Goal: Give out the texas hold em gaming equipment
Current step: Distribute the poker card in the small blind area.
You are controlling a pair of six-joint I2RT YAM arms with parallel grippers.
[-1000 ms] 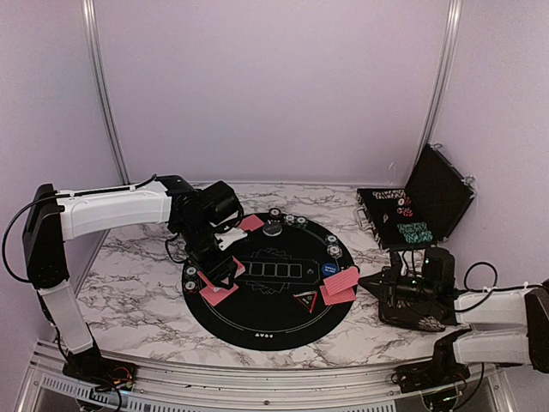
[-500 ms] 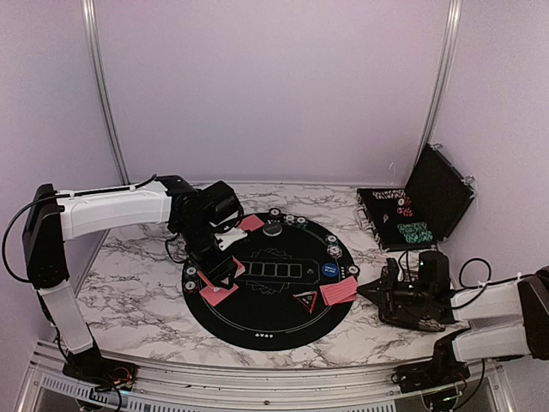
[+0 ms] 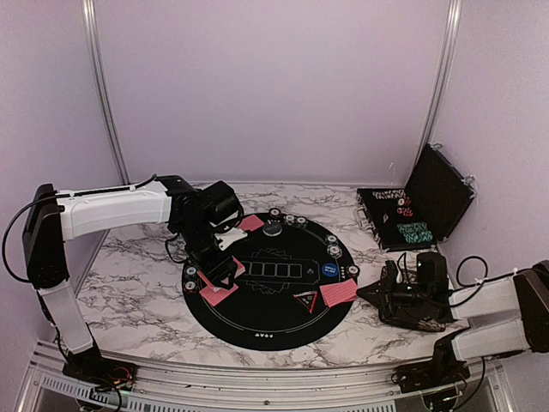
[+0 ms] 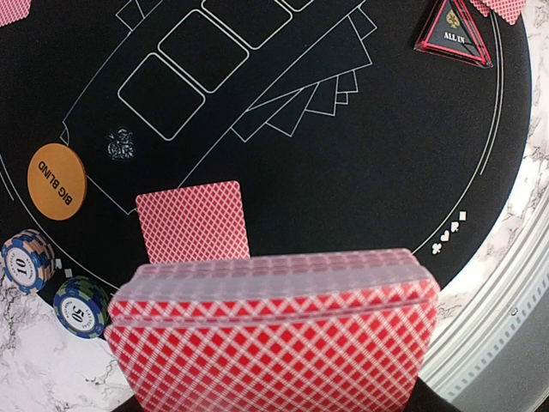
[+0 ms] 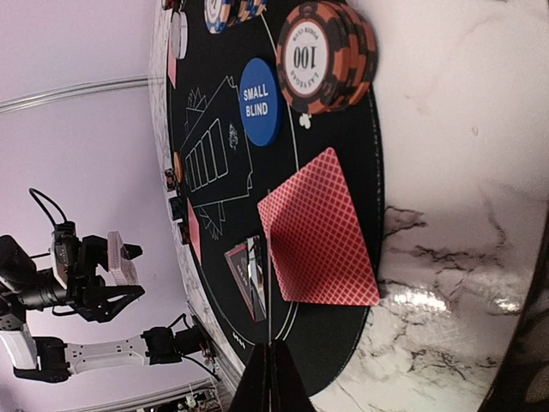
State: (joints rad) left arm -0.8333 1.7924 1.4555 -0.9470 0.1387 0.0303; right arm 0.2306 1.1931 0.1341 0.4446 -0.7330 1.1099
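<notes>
A thick deck of red-backed playing cards (image 4: 274, 343) fills the bottom of the left wrist view, and my left gripper (image 3: 221, 273) is shut on it above the mat's left side. Below it lie a single card (image 4: 193, 221), the orange big blind button (image 4: 57, 180) and two chip stacks (image 4: 24, 262). My right gripper (image 5: 273, 348) is shut on a thin card seen edge-on (image 5: 268, 257), low over a card (image 5: 319, 232) at the mat's right rim. The blue small blind button (image 5: 260, 101), an orange chip stack (image 5: 326, 56) and the black triangle marker (image 3: 304, 300) sit nearby.
The round black mat (image 3: 266, 322) covers the middle of the marble table. More chip stacks (image 3: 287, 219) and another card (image 3: 250, 223) lie along its far rim. The open black case (image 3: 416, 206) stands at the back right, behind my right arm.
At the mat's right rim the two offset cards now show as one, and my right gripper has shifted slightly lower. The left arm and its deck have not moved.
</notes>
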